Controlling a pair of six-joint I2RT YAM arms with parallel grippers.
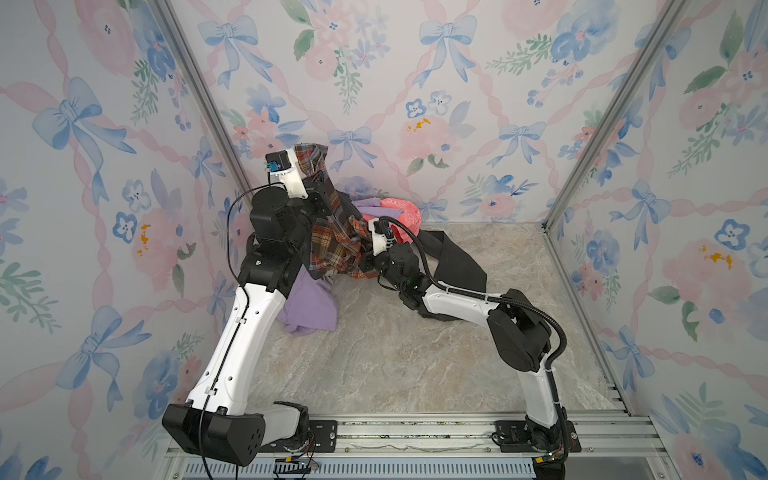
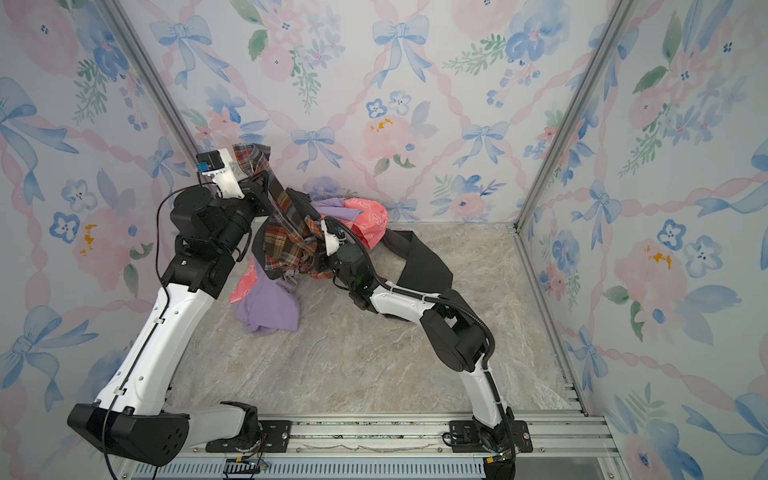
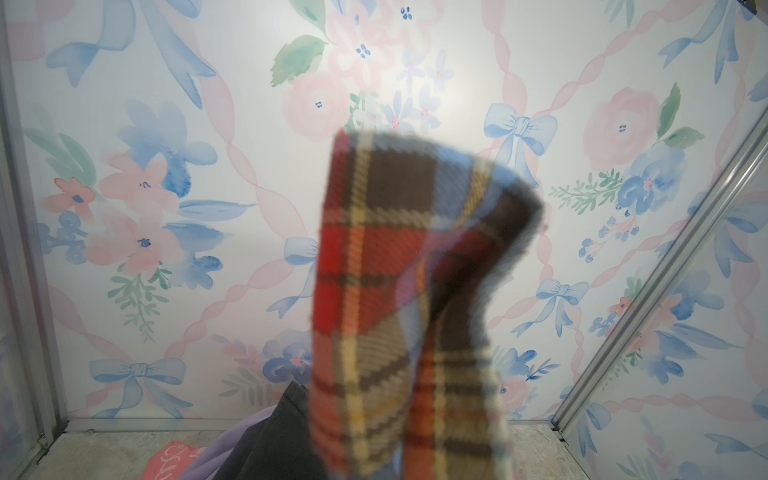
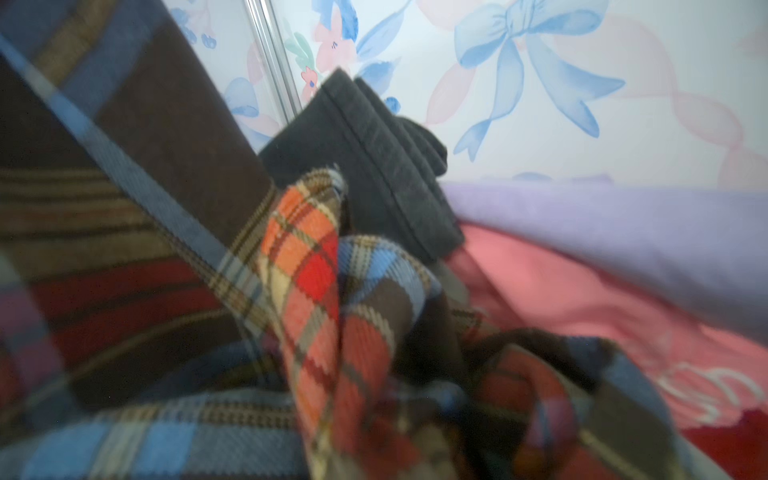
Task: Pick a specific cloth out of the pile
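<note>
Against the back wall (image 1: 415,83), the pile (image 1: 311,305) lies heaped, and the cloth (image 1: 332,245) rises from its left part. The left gripper (image 1: 314,172) is clamped on the cloth's high end. The right gripper (image 1: 360,251), lower in the plaid, is closed on a fold.

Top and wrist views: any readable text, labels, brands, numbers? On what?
None readable.
White looping print on the coral-pink garment: may be script, too small in both top views, blurred in the right wrist view.
On the plaid shirt: no label or text showing.
</note>
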